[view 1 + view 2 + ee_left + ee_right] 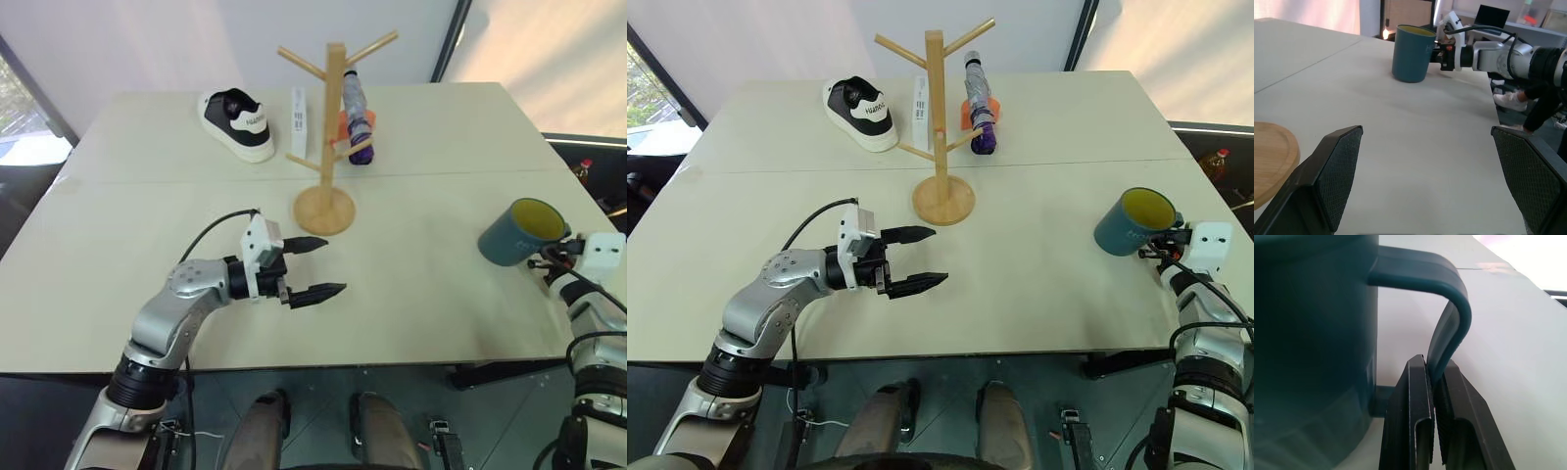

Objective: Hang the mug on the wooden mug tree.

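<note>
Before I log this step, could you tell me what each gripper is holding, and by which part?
The right gripper is shut on the mug, pinching the outer bar of its loop handle. The left gripper is open and holds nothing.

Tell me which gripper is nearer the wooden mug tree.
Left. The left gripper hovers open just in front of the wooden mug tree; the right gripper is far off at the table's right edge, shut on the mug handle.

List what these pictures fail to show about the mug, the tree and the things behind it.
- Mug lettering: too small in the eye views, blurred in the left wrist view.
- Mug rim and bottom: cut off by the right wrist view's edges; right hand covers the handle's lower part.
- Tree: its post partly hides the white box and umbrella.
</note>
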Tool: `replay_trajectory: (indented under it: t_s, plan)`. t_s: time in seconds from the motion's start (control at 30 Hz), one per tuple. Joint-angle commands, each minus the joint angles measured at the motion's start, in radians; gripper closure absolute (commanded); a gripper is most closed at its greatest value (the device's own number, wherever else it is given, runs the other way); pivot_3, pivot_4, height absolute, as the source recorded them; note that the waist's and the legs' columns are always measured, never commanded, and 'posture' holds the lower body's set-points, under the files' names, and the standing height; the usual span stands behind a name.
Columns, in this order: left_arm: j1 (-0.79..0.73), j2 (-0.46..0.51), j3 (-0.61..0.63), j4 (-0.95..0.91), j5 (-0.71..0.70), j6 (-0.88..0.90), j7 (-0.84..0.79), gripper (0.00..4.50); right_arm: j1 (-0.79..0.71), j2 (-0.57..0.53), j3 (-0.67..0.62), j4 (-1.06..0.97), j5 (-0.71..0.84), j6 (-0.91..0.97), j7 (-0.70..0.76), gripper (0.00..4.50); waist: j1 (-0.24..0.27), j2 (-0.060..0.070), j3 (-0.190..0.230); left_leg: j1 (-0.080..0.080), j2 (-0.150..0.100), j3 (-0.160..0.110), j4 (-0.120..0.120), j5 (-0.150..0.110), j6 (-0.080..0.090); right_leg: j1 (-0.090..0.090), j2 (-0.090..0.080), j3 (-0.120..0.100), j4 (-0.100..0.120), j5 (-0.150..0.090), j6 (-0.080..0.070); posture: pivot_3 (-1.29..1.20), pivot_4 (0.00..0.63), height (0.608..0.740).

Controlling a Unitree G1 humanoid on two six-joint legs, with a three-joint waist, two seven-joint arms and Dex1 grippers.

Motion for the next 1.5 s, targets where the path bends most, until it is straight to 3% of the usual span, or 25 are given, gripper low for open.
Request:
replay_trajectory:
  t_s: [0.03, 0.2, 0.43, 0.6, 0.83, 1.13, 1.5]
  plan:
    - [-0.014, 0.013, 0.051, 0.018, 0.006, -0.039, 0.013, 0.00, 0.035, -0.036, 0.068, -0.270, -0.040, 0.026, 0.025, 4.44, -0.005, 0.001, 0.000, 0.000, 0.000, 0.000, 0.000, 0.000, 0.000, 0.000, 0.000, 0.000, 0.000, 0.000, 0.000, 0.00, 0.150, 0.740]
    - [-0.020, 0.062, 0.142, 0.122, 0.029, -0.104, 0.025, 0.00, 0.027, -0.141, 0.253, -0.863, -0.114, 0.293, 0.073, 4.44, -0.005, 0.005, 0.002, 0.000, 0.001, 0.000, 0.000, 0.000, 0.000, -0.003, 0.001, 0.002, 0.004, -0.002, 0.004, 0.00, 0.150, 0.740]
    - [-0.045, 0.096, 0.221, 0.191, 0.025, -0.154, 0.032, 0.00, -0.246, -0.190, 0.514, -1.163, -0.139, 0.674, 0.142, 4.44, 0.007, 0.002, 0.002, -0.004, 0.002, -0.003, 0.000, 0.000, -0.001, -0.004, -0.001, 0.000, 0.000, -0.002, 0.003, 0.00, 0.150, 0.740]
    - [-0.043, 0.107, 0.294, 0.148, -0.032, -0.139, 0.034, 0.00, -0.446, -0.115, 0.648, -1.151, -0.189, 0.886, 0.111, 4.44, 0.007, 0.001, 0.002, -0.019, -0.001, -0.002, 0.002, 0.000, 0.000, -0.018, -0.002, 0.001, -0.001, 0.001, 0.002, 0.00, 0.150, 0.740]
    - [-0.013, 0.143, 0.353, 0.082, -0.114, -0.102, 0.009, 0.00, -0.588, -0.036, 0.738, -1.111, -0.217, 1.026, 0.107, 4.44, -0.001, 0.001, 0.002, -0.019, -0.001, -0.002, -0.001, 0.000, 0.000, -0.021, 0.000, 0.000, 0.003, 0.003, 0.005, 0.00, 0.150, 0.740]
    - [0.009, 0.171, 0.362, 0.072, -0.140, -0.080, 0.006, 0.00, -0.721, 0.053, 0.796, -0.973, -0.253, 1.074, 0.100, 4.44, -0.003, 0.001, 0.002, -0.016, 0.000, -0.002, 0.001, 0.001, -0.001, -0.020, 0.001, 0.000, 0.006, 0.004, 0.004, 0.00, 0.150, 0.740]
    - [0.030, 0.174, 0.368, 0.050, -0.151, -0.080, 0.021, 0.00, -0.776, 0.114, 0.839, -0.805, -0.319, 1.018, 0.097, 4.44, -0.004, 0.001, 0.002, -0.016, 0.000, -0.002, 0.001, 0.001, -0.001, -0.020, 0.001, 0.000, 0.008, 0.004, 0.004, 0.00, 0.150, 0.740]
